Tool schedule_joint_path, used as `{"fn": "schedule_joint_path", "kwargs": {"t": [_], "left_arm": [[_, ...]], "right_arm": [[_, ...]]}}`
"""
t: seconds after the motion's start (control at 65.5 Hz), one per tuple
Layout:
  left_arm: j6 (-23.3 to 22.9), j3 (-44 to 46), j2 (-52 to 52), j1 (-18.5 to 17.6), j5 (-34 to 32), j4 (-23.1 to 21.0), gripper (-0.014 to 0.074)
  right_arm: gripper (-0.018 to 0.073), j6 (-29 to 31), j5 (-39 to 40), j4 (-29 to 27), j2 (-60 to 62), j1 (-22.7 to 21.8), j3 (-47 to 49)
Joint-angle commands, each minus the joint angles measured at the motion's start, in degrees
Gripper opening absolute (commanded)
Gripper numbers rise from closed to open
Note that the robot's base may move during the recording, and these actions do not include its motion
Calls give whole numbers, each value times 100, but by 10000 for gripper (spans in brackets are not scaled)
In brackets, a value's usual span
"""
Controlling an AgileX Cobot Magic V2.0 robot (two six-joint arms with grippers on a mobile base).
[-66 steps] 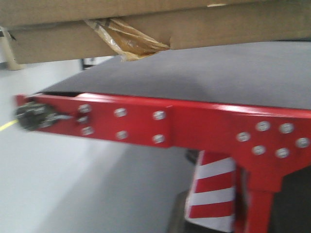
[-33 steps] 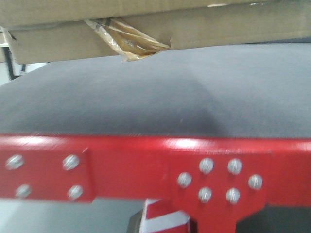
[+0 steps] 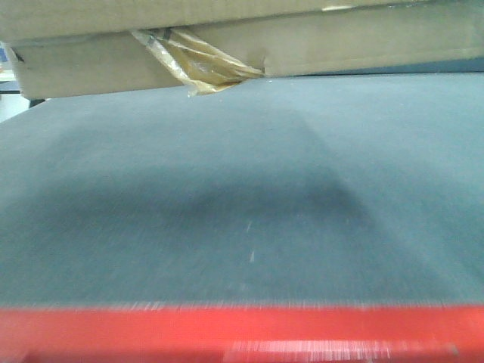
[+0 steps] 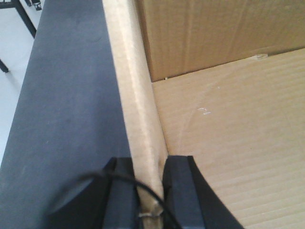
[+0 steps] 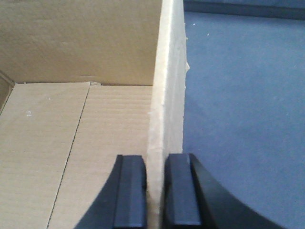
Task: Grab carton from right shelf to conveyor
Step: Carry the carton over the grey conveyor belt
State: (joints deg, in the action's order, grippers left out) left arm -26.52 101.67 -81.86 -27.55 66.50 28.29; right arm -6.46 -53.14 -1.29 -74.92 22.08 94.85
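The brown carton hangs across the top of the front view, with amber tape dangling from its bottom seam just above the dark grey conveyor. My left gripper is shut on the carton's left wall, one black finger inside and one outside. My right gripper is shut on the carton's right wall the same way. Both wrist views look down into the open carton with the belt beside it. The shelf is out of view.
The conveyor's red frame runs along the bottom of the front view. Pale floor and black legs show left of the belt in the left wrist view.
The view has advanced over the conveyor: its red frame dropped to the bottom edge, its bolts out of view, and the belt now fills the picture. The carton stays held at the top.
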Motion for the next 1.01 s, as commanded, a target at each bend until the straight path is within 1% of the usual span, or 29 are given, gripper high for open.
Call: {"fn": "schedule_joint_path", "kwargs": {"t": [0.0,0.992], "left_arm": [[68,19,70,44,127,567,-21],[68,19,70,44,127,567,-21]], "right_arm": [[-64,39,215,228,117,-40,27],[-64,39,215,228,117,-40,27]]}}
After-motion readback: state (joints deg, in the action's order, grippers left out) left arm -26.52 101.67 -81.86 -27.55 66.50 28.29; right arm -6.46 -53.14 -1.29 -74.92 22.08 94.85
